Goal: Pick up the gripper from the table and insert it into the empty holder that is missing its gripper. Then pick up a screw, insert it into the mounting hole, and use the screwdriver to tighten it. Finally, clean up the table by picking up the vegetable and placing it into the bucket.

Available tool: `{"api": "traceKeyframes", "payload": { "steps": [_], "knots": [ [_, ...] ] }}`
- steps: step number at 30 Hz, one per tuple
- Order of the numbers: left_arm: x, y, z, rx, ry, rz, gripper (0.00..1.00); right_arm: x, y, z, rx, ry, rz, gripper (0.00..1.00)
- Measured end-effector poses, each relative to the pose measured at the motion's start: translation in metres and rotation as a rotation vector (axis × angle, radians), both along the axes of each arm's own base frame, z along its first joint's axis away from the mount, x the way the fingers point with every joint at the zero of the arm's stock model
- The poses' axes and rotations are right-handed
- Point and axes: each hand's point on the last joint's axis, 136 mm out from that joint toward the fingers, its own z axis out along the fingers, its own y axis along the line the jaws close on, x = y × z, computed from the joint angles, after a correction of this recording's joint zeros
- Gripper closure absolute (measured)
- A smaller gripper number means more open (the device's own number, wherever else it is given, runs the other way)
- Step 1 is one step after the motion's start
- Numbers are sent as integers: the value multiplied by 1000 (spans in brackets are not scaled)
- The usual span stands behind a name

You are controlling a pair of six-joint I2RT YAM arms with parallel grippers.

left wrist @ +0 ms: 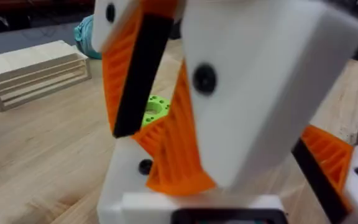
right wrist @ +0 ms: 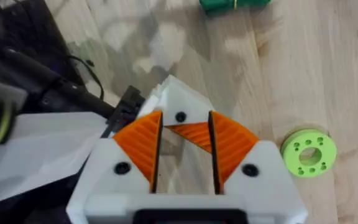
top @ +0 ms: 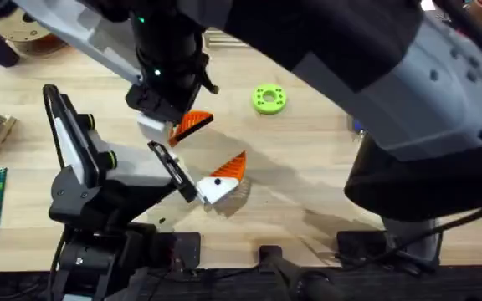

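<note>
One green disc (top: 269, 99), one vegetable (right wrist: 232, 5)

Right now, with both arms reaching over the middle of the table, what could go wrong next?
1. The right gripper sits very close to the left gripper; a small move might knock them together.
2. The right arm hangs over much of the table in the overhead view, so parts beneath it may be missed.
3. The green disc lies near the right gripper and could get nudged.
</note>
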Motion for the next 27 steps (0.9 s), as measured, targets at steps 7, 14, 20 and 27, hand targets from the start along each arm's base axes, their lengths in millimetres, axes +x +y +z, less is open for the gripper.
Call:
{"api": "traceKeyframes", "payload": {
  "steps": [7,14,20,27],
  "knots": [
    [0,0,0,2,-3,-2,15,12,-7,37,90,-35,-30,537],
    [0,0,0,2,-3,-2,15,72,-46,72,137,-174,-217,504],
    [0,0,0,2,-3,-2,14,109,-80,73,101,-221,-355,501],
    [0,0,0,2,-3,-2,14,138,-113,74,88,-232,-469,501]
  ]
}}
